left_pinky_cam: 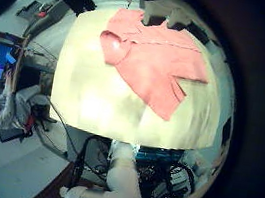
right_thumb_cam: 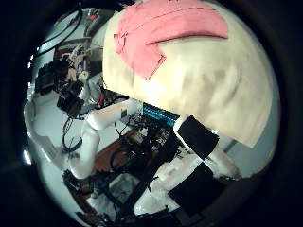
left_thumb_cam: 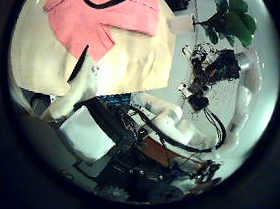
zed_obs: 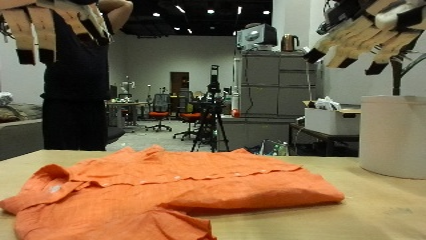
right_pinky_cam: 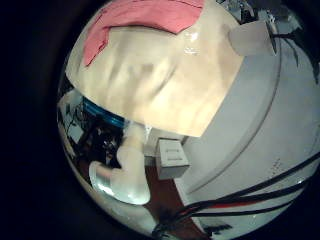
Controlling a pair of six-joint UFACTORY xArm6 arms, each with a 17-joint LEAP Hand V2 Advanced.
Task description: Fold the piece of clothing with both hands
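My left hand (zed_obs: 53, 20) hangs high above the shirt's collar end, fingers relaxed and open, holding nothing. My right hand (zed_obs: 373, 30) hangs high above the table's other end, fingers spread open, holding nothing. The shirt also shows on the table in the left little finger side palm view (left_pinky_cam: 154, 57), the left thumb side palm view (left_thumb_cam: 95, 9), the right little finger side palm view (right_pinky_cam: 140, 20) and the right thumb side palm view (right_thumb_cam: 170, 28).
A tall white cylinder (zed_obs: 393, 135) stands at the table's end below my right hand. Bare tabletop (left_pinky_cam: 130, 114) lies in front of the shirt. A white box (right_pinky_cam: 255, 40) stands beside the table's edge.
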